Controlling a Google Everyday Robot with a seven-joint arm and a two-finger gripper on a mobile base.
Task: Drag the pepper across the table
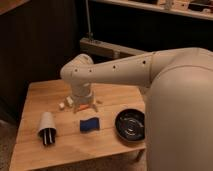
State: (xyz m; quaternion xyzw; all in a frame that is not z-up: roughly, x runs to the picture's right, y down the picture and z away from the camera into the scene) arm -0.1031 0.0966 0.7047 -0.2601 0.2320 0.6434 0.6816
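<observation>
The pepper (pixel 86 107) is a slim orange piece lying on the light wooden table (pixel 40 95), near the middle of the top. Only parts of it show below the wrist. My gripper (pixel 82 104) comes down from the white arm that reaches in from the right. It hangs well above the pepper and hides most of it. It does not touch the pepper.
A blue sponge (pixel 90 124) lies just in front of the gripper. A black bowl (pixel 131 125) stands at the front right. A white cup (pixel 46 127) lies on its side at the front left. A small white packet (pixel 65 104) lies left of the gripper.
</observation>
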